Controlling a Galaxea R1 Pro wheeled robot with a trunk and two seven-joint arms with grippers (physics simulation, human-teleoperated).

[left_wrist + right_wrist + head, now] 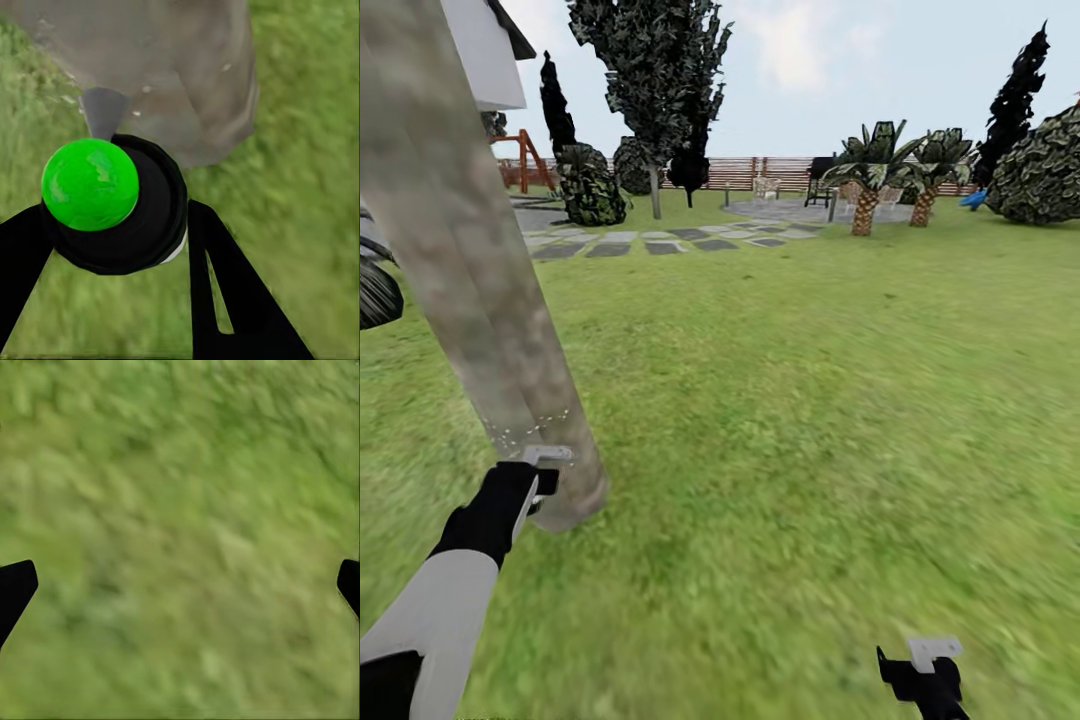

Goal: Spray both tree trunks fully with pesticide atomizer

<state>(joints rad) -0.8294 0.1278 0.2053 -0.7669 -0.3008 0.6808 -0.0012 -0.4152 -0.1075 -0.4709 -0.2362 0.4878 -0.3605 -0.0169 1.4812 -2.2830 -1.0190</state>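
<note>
One tree trunk [480, 300] dominates, rising from the lawn [780, 400] close ahead of the robot; a second tree [655, 90] stands well beyond it, near the fence [745, 172]. Pale specks dot the trunk's base, so spraying seems underway; sweeping the nozzle slowly up and around the trunk should cover it best. Beside that base, the left gripper [112, 247] has its jaws clamped on the pesticide atomizer [112, 202], aimed at the trunk. Well apart from the trunk, the right gripper [180, 585] hangs wide, empty.
</note>
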